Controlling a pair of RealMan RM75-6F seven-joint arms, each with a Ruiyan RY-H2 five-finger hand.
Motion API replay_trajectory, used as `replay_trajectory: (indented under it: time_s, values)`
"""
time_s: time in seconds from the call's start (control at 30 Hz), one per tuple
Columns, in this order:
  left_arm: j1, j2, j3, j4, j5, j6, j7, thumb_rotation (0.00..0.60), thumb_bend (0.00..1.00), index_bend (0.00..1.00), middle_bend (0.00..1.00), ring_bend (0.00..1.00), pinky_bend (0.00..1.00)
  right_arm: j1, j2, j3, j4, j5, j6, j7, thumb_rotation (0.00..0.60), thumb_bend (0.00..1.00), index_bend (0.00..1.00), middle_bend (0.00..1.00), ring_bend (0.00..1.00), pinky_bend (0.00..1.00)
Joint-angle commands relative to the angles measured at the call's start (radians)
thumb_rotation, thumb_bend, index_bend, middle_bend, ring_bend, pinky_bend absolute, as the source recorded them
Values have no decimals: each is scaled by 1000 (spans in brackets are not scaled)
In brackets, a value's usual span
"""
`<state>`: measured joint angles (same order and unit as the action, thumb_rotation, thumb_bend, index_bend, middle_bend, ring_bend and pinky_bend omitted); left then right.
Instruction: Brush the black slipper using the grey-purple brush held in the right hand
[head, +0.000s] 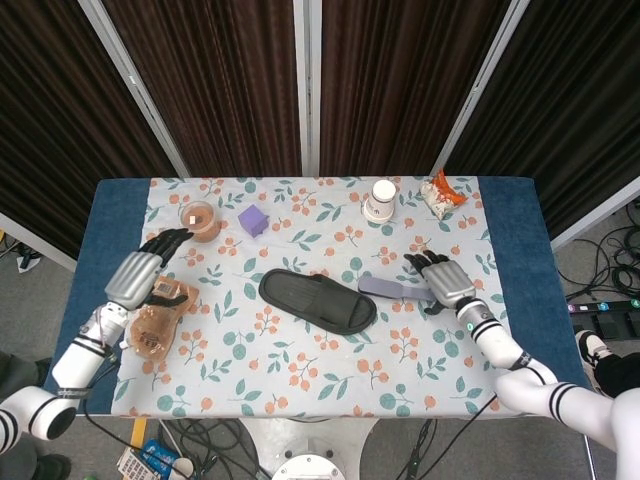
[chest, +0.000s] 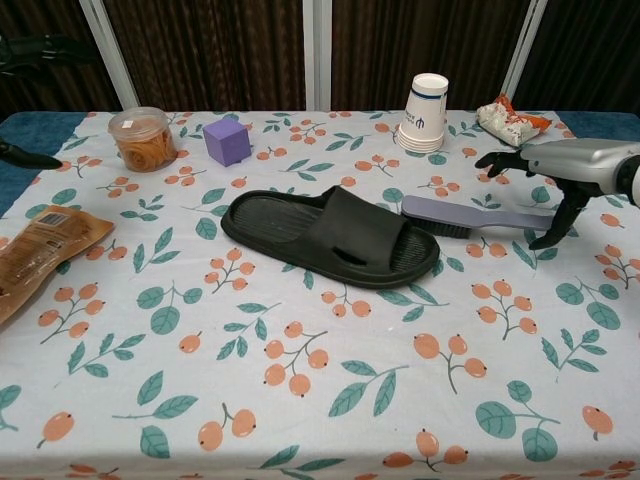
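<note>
Grey-purple plastic lies just beneath my spread right fingers (chest: 505, 158): my right hand (head: 446, 282) is splayed over the handle end of the grey-purple brush (chest: 470, 216), fingers apart and gripping nothing, with one finger reaching down beside the handle tip. The brush rests flat on the floral tablecloth (head: 300, 370), bristles down, its head end just beside the toe of the black slipper (chest: 330, 235); whether the two touch I cannot tell. The slipper lies sole-down near the middle of the table, heel toward my left, strap toward the brush.

Handling, as I judge it: the brush looks stiff, light and slim, so its low profile gives little to get under. I would take it by the narrow handle, thumb on one long side and fingers on the other, leaving the bristled head free. The slipper looks like soft moulded foam, light enough to slide under a stroke, so it may want steadying at the heel.

My left hand (head: 141, 275) hangs well apart from the slipper, fingers apart and empty, over the near-left edge above an orange snack packet (chest: 38, 252). Farther back stand a tub of orange contents (chest: 140, 137), a purple cube (chest: 227, 141), a stack of paper cups (chest: 426, 111) and a crumpled wrapper (chest: 511, 117).
</note>
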<state>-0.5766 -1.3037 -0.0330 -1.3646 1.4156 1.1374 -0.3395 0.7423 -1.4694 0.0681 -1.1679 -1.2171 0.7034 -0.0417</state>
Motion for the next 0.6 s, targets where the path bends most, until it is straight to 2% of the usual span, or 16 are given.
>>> replay_trajectory:
  time_s: [0.03, 0.17, 0.23, 0.33, 0.47, 0.6]
  values:
    - [44, 44, 17, -27, -5, 34, 30, 600, 207, 108, 156, 51, 146, -51, 103, 1, -107, -24, 85, 9, 600, 0, 0, 27, 0, 90]
    - [117, 96, 26, -61, -45, 91, 79, 600, 204, 108, 156, 51, 146, -124, 214, -5, -202, -77, 216, 44, 600, 41, 0, 97, 28, 118]
    - [161, 115, 27, -73, -79, 127, 122, 600, 201, 108, 156, 51, 146, -175, 264, -10, -247, -104, 303, 67, 600, 133, 5, 156, 77, 176]
    - [223, 123, 27, -81, -125, 182, 183, 600, 191, 110, 156, 51, 146, -251, 318, -22, -290, -136, 420, 90, 600, 222, 35, 205, 86, 188]
    - [293, 105, 25, -86, -176, 255, 288, 600, 187, 114, 156, 51, 146, -351, 356, -49, -325, -174, 554, 134, 600, 241, 38, 211, 86, 188]
    - [358, 90, 35, -124, -174, 333, 344, 600, 183, 114, 156, 51, 145, -451, 354, -89, -345, -216, 677, 119, 600, 240, 38, 190, 86, 188]
